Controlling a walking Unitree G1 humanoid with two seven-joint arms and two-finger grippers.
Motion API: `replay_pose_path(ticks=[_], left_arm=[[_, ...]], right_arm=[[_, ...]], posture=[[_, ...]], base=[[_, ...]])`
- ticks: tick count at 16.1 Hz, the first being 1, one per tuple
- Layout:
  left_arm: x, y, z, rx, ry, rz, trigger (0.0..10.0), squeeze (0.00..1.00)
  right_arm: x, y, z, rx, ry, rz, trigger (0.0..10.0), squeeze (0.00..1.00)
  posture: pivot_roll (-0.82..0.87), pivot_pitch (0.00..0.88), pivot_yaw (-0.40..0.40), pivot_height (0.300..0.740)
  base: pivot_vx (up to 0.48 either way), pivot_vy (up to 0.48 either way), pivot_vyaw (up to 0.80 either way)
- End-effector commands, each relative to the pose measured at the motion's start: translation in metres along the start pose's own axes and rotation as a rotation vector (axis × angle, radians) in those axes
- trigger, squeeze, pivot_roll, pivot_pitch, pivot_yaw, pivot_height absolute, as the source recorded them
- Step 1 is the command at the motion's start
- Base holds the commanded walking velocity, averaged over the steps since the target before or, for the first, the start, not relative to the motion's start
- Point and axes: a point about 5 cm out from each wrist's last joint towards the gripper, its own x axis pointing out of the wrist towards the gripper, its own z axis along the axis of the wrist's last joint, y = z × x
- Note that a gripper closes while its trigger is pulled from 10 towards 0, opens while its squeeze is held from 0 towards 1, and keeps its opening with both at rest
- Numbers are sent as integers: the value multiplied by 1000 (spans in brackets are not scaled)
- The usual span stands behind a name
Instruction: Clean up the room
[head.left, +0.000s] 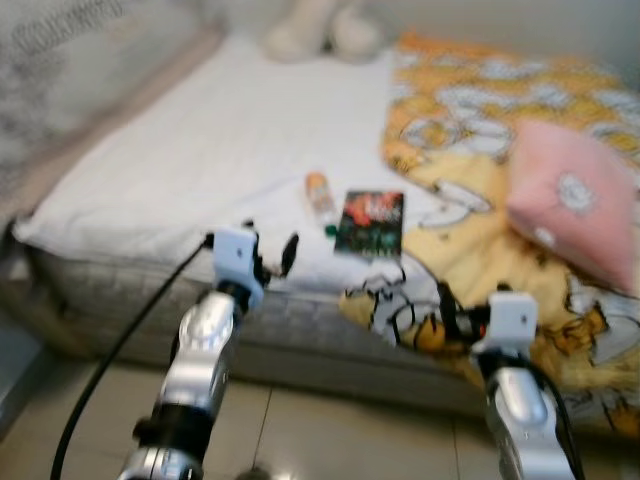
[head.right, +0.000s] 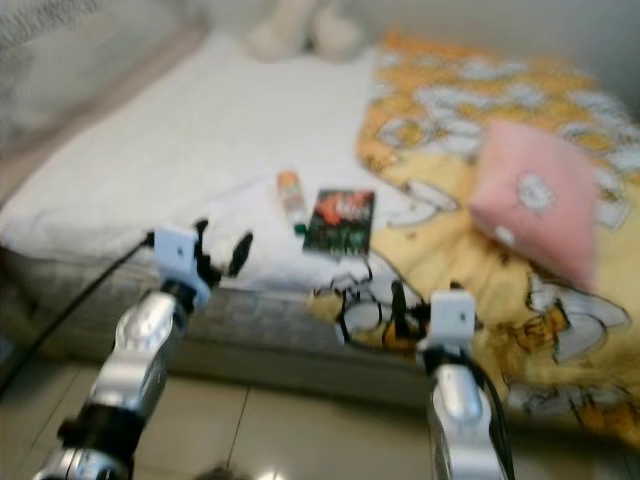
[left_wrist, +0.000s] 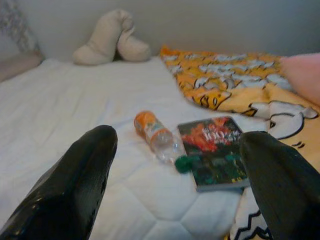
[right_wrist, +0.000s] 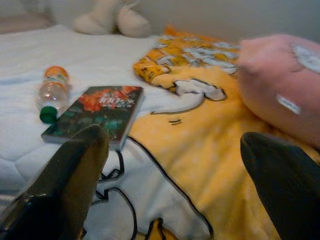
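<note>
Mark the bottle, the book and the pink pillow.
bottle (left_wrist: 153, 133), left wrist view, on its label near the middle.
book (right_wrist: 100, 113), right wrist view, on the middle of its front cover.
pink pillow (head.left: 572, 205), left eye view, on the middle of its face.

- The left gripper (left_wrist: 177, 180) has its two black fingers (left_wrist: 70, 192) spread wide apart above a white quilted bed (left_wrist: 75, 110)
- Between them lies a plastic bottle (left_wrist: 156, 137) on its side, orange label, green cap
- A dark book (left_wrist: 214, 152) with red flowers lies just beside the cap
- An orange and yellow blanket (left_wrist: 235, 82) covers the far side
- A beige plush toy (left_wrist: 110, 40) rests against the wall
</note>
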Motion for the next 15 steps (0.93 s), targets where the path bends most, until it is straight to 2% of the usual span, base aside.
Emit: replay_pose_path(ticks=[1,3,4,5,6,9,15], left_arm=[[-7,6,-2,-5,2,57,10000,0],[-29,13,-8,11,30,143,10000,0],[-34,15,-12,6,49,154,10000,0],[-34,15,-15,20,63,151,10000,0],[-30,16,-11,4,39,155,10000,0],[-22,26,-11,-43,67,278,10000,0],[-13,17,-5,-18,44,249,10000,0]], right_arm=[[0,-1,8,-4,-44,12,10000,0],[-2,-6,24,-7,-122,14,10000,0],[-2,-9,25,6,-123,4,10000,0],[1,-15,19,55,-85,-28,10000,0],[4,-14,15,71,-65,-25,10000,0],[11,-7,13,79,-30,23,10000,0],[20,-3,13,77,-18,54,10000,0]], posture=[[8,0,10,740],[7,0,5,740],[13,0,-1,740],[20,0,-6,740],[25,0,-8,740],[30,0,-11,740],[28,0,-2,740]], base=[[0,0,0],[0,0,0],[0,0,0],[0,0,0],[364,0,0],[480,0,0],[480,0,0]])
